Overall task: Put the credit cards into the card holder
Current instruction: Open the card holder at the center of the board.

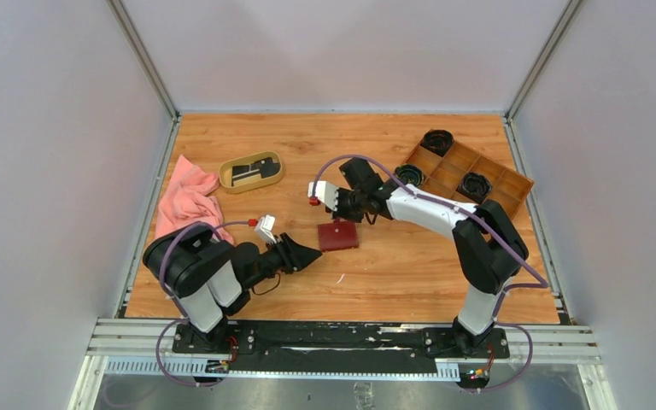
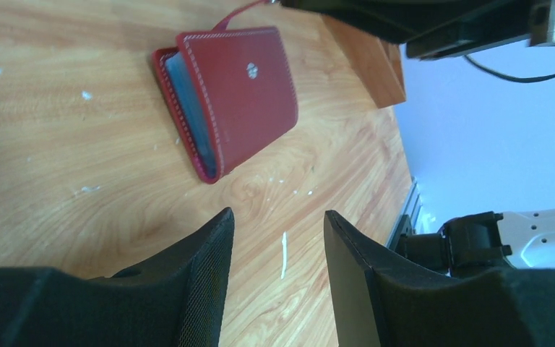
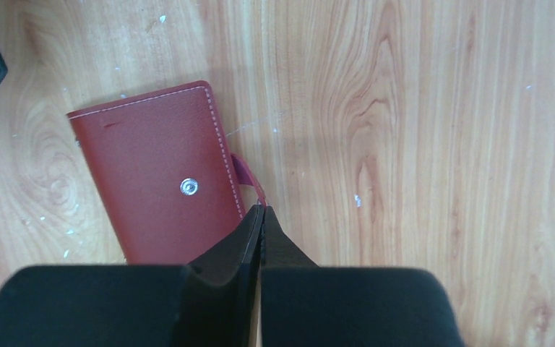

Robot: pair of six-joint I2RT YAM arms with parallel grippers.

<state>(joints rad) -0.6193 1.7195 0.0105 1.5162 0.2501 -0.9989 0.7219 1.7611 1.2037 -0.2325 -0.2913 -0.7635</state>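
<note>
- My left gripper (image 2: 278, 224) stands with its fingers apart and nothing between them; bare wood shows through the gap.
- My right gripper (image 3: 261, 211) has its fingers pressed together, and the red snap tab (image 3: 244, 173) runs straight into their tips, so I judge they pinch the tab's end.
- The card holder (image 3: 152, 170) lies closed and flat on the table (image 3: 419, 144). It is just ahead of my right fingertips and to their left, joined to them by that tab.
- From my left fingers it lies ahead and slightly left, near but apart from them. Its nearest corner points at my left fingertip (image 2: 220, 224).
- Its long axis runs away from my left fingers on a slant. The edge where the grey-blue pockets (image 2: 188, 108) peep out is turned to their left.
- The right arm is the nearer one, since it already touches the holder.
- I judge the next move turns on the tab: lifting it should swing the cover up, with my left fingers free to steady the body.
- The holder is smooth dark red leather with pale stitching around the rim and rounded corners. A small metal snap stud (image 3: 187, 186) sits on its top face, and it is thin enough to slide if pushed.
- The credit cards (image 1: 254, 169), flat and mostly dark, sit in an oval tan dish (image 1: 225, 182). The dish is well apart from both grippers, beyond my left fingers.
- The table is glossy wood grain, flecked with white specks.
</note>
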